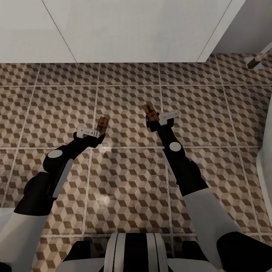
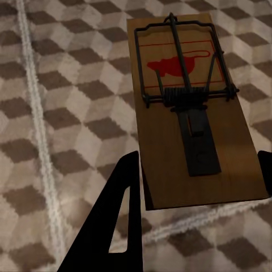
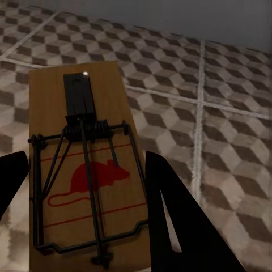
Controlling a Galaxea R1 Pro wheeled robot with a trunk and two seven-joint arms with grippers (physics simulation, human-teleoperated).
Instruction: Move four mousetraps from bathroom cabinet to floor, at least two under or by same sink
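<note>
One mousetrap [image 1: 102, 125] is clamped between the closed jaws of the left gripper [image 1: 99, 132], its board projecting forward beyond the fingertips. A second mousetrap [image 1: 150, 112] is likewise clamped in the right gripper [image 1: 154, 122]. Both are held above the bathroom floor [image 1: 128, 181], apparently clear of it. A white unit [image 1: 113, 30] is seen ahead.
</note>
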